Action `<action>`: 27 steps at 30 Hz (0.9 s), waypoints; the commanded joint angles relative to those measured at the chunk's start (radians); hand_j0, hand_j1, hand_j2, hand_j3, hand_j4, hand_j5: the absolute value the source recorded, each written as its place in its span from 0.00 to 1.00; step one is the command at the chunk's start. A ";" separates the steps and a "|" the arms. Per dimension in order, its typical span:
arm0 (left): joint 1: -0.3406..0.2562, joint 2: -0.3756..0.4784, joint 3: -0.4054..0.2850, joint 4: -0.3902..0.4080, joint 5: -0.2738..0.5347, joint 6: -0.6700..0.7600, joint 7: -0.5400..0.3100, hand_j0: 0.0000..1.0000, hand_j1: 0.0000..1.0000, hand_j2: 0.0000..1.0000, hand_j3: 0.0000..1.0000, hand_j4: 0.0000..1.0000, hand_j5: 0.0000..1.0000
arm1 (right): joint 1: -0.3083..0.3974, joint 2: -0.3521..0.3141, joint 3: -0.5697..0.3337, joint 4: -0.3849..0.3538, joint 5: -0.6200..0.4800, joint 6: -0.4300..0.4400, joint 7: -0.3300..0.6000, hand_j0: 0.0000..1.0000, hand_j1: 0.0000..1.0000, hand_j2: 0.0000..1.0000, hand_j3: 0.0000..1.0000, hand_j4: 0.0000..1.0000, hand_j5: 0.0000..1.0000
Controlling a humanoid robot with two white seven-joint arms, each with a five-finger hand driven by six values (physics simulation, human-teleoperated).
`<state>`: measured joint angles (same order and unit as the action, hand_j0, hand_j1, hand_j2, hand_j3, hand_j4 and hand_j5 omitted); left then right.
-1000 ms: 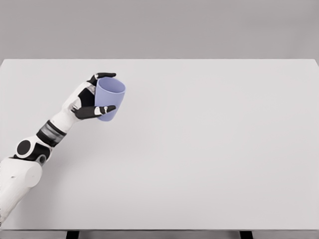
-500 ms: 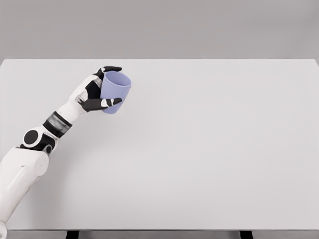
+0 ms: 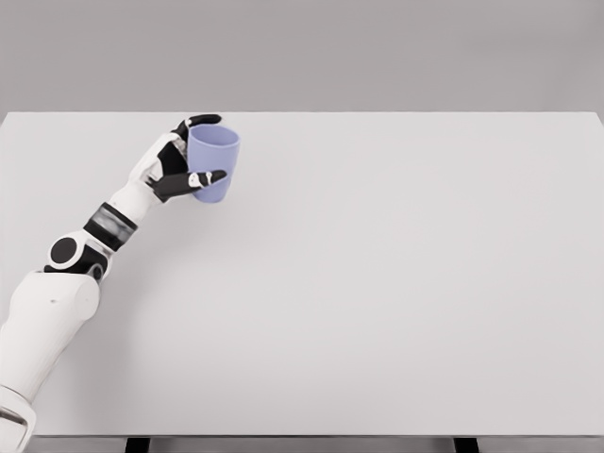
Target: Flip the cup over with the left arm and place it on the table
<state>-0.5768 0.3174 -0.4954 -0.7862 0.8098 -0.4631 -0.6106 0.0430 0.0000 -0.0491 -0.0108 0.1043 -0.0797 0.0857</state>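
- Lilac plastic cup (image 3: 211, 163) is over the far left part of the white table (image 3: 396, 283), mouth up, its long axis almost upright.
- Your left hand (image 3: 175, 165) wraps it from the left side, fingers (image 3: 200, 121) behind, thumb in front.
- You cannot tell if its base touches the table; lower straight down before you let go.

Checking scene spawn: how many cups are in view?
1. The lavender cup is at the table's far left, opening up, held in the left hand. Nothing on the table could hide another.
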 commanded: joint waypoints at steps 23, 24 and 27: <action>0.012 -0.003 0.001 0.002 0.026 -0.025 0.000 1.00 1.00 1.00 1.00 1.00 1.00 | 0.000 0.000 0.000 0.000 0.000 0.000 0.000 1.00 1.00 1.00 1.00 1.00 1.00; 0.012 -0.003 0.001 0.001 0.026 -0.026 0.000 1.00 1.00 1.00 1.00 1.00 1.00 | 0.000 0.000 0.000 0.000 0.000 0.000 0.000 1.00 1.00 1.00 1.00 1.00 1.00; 0.012 -0.001 0.001 -0.004 0.026 -0.028 0.000 1.00 1.00 1.00 1.00 1.00 1.00 | 0.000 0.000 0.000 0.000 0.000 0.000 0.000 1.00 1.00 1.00 1.00 1.00 1.00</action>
<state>-0.5645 0.3151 -0.4949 -0.7858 0.8309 -0.4895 -0.6107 0.0430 0.0000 -0.0491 -0.0108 0.1043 -0.0797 0.0857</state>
